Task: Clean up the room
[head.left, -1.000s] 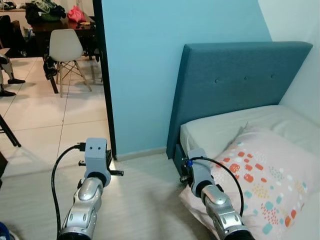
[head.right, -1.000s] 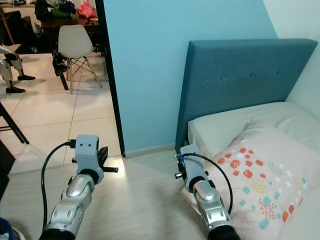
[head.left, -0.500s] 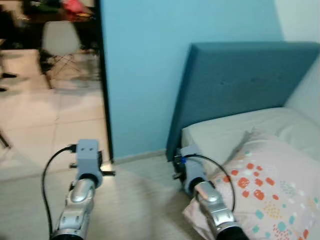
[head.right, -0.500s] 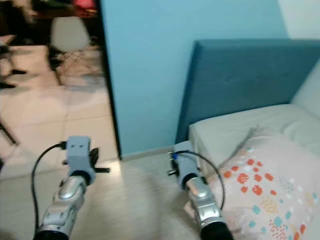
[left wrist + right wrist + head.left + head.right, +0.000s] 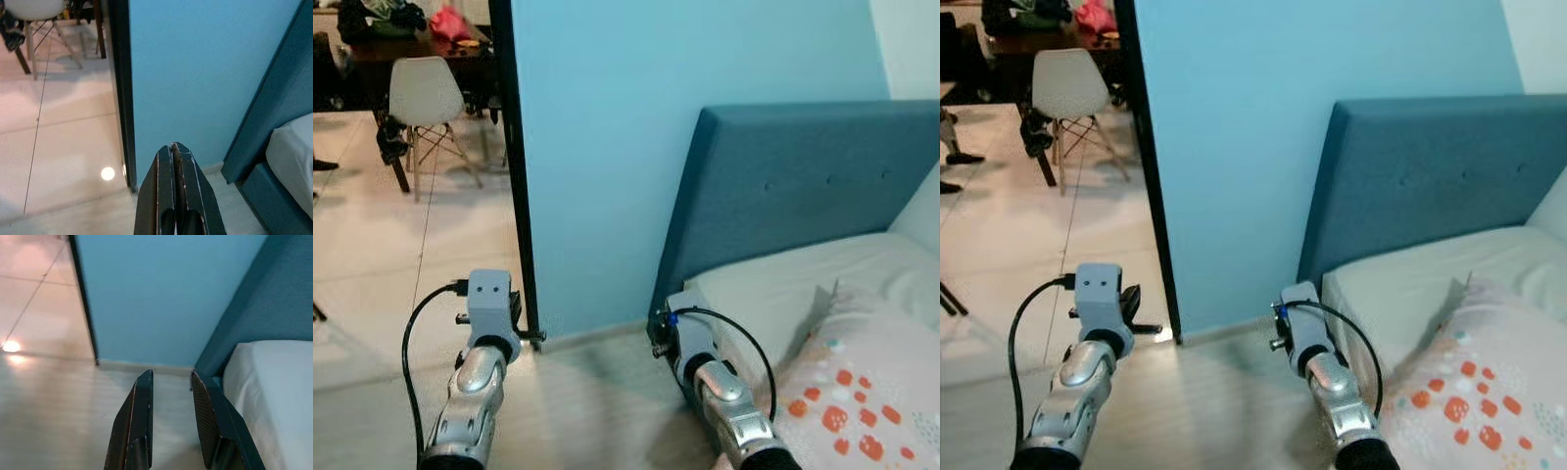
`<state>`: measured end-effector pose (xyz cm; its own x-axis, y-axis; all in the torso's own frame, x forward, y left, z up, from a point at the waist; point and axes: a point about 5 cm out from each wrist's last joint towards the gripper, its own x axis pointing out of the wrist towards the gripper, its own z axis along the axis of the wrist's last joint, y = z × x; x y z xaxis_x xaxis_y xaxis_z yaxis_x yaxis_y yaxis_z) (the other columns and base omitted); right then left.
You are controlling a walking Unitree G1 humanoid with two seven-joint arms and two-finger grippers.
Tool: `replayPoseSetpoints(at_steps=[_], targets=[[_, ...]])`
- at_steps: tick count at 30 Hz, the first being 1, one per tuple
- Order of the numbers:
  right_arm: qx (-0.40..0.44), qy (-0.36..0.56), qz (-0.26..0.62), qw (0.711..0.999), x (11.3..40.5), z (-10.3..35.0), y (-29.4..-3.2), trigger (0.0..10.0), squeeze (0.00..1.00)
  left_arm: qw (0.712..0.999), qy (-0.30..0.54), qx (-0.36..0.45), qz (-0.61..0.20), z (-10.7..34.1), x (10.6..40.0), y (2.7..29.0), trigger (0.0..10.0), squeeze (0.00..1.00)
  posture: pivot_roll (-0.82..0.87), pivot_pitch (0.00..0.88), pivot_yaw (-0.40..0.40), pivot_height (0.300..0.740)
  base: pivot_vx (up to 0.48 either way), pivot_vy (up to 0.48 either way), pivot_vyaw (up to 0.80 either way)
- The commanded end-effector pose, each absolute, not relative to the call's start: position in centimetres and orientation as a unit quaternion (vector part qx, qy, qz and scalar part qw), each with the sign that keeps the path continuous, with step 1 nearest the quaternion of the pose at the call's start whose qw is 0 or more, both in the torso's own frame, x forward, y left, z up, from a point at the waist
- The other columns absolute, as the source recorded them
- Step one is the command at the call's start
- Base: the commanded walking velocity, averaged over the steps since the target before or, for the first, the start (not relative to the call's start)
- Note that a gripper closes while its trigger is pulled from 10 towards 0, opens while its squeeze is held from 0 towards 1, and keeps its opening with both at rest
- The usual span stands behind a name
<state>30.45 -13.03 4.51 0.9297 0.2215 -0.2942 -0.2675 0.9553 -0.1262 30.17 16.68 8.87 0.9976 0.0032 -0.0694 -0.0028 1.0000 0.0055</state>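
Observation:
A pale pillow (image 5: pixel 862 401) with orange and teal spots lies on the white mattress (image 5: pixel 773 284) of a bed with a teal headboard (image 5: pixel 803 186), at the lower right. My right arm (image 5: pixel 715 382) reaches out low beside the bed's near corner. In the right wrist view my right gripper (image 5: pixel 171 377) is open and holds nothing, over the wooden floor next to the mattress (image 5: pixel 274 396). My left arm (image 5: pixel 480 382) is held out towards the doorway. In the left wrist view my left gripper (image 5: pixel 173 149) is shut and holds nothing.
A light blue wall (image 5: pixel 607 147) stands straight ahead, ending at a black door frame (image 5: pixel 514 166). Beyond it lies a tiled room with a white chair (image 5: pixel 416 93) and a dark table (image 5: pixel 372 49) piled with clothes. Wooden floor (image 5: pixel 587 411) stretches between my arms.
The picture has spread outwards, so the camera moved forward: bed and pillow sit further right and lower now. Both arms keep their pose.

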Motion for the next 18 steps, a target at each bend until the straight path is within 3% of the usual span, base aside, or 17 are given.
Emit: replayPoseSetpoints(at_steps=[1,18], targets=[[-0.076,0.150,0.112,0.979,30.2,4.2,-13.6,10.0,0.00,0.999,0.045,0.005,-0.013,8.4,30.1,15.9,10.0,0.00,0.05,0.000,-0.066,0.740,0.000,0.000,0.00],[-0.068,0.146,0.064,0.985,30.0,4.2,-15.2,10.0,0.00,0.999,0.036,0.013,-0.002,8.3,30.1,15.8,10.0,0.00,0.04,0.000,-0.055,0.740,0.000,0.000,-0.80]])
